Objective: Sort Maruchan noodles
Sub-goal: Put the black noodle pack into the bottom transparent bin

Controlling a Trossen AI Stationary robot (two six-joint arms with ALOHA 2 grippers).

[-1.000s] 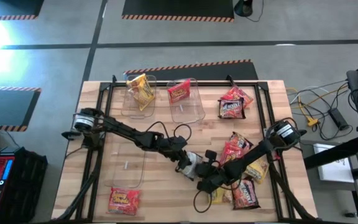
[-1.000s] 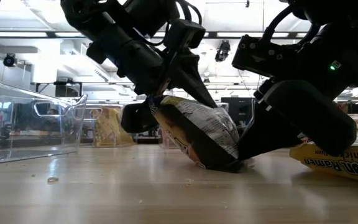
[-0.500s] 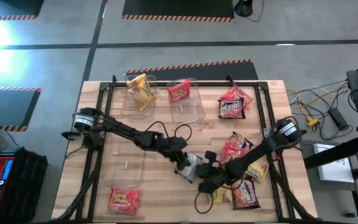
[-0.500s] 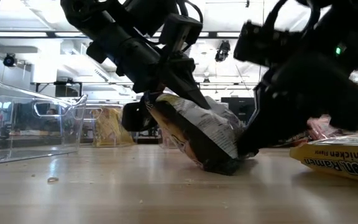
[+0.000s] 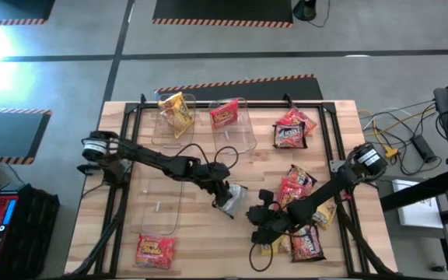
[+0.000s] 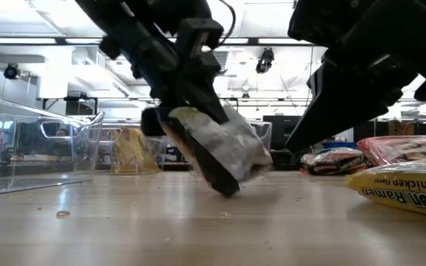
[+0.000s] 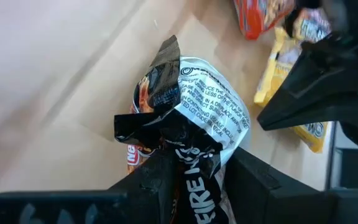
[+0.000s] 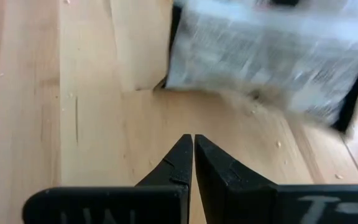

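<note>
Silvery-backed dark packet point(image 7: 194, 112) now pinched in my L gripper point(image 5: 228, 199), mid-table.
R gripper point(image 5: 257, 220), fingers pressed together, has backed off pkt; bracing done, pkt clear to go to a bin.

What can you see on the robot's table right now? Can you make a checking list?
Surface: wooden table, small crumbs on it.
Job's things: dark packet in the left gripper; other packets in the bins and loose on the table's right side.
Clutter: nothing seen.
Grippers: left gripper shut on the dark packet mid-table; right gripper shut, empty, beside it.
Cables: black loops along the left arm; wires off the right edge.
Surroundings: grey floor, striped tape.
</note>
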